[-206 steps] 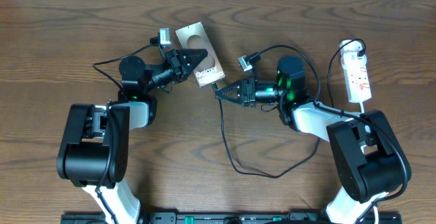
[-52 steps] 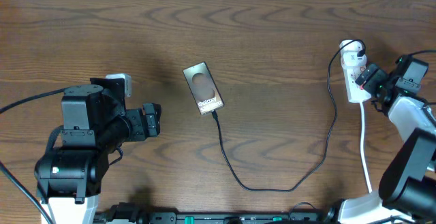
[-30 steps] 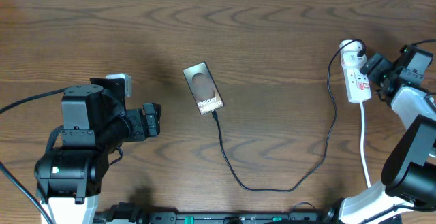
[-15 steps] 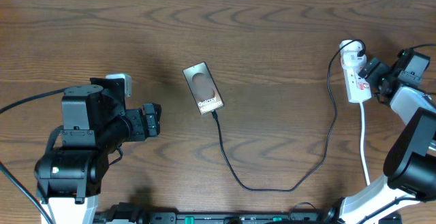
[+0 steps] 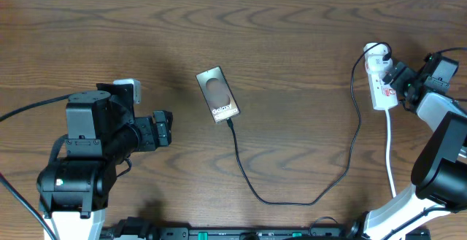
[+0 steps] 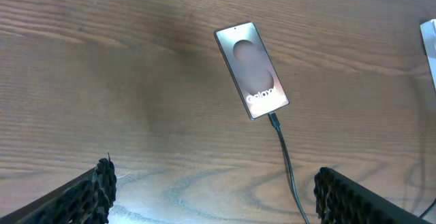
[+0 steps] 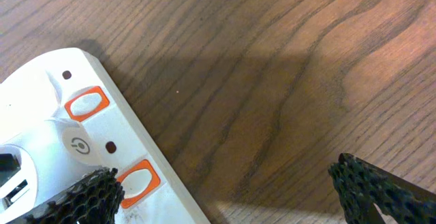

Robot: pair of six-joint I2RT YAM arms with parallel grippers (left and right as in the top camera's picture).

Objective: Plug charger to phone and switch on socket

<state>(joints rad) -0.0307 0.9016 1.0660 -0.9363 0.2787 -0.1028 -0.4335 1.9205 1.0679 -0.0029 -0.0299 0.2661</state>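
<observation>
The grey phone lies face up at mid-table. The thin black charger has its tip in the phone's lower end and loops right to the white socket. My left gripper is open, drawn back left of the phone and holding nothing. My right gripper is open at the socket's right side. One of its fingers lies over the strip beside an orange-rimmed switch.
A second orange-rimmed switch sits further along the strip. The socket's white cord runs down toward the front edge past my right arm. A white plug sits in the strip's far end.
Both grippers have left the phone; the left drew back left and the right went to the socket. Over the last second the right gripper shifted slightly along the strip.
</observation>
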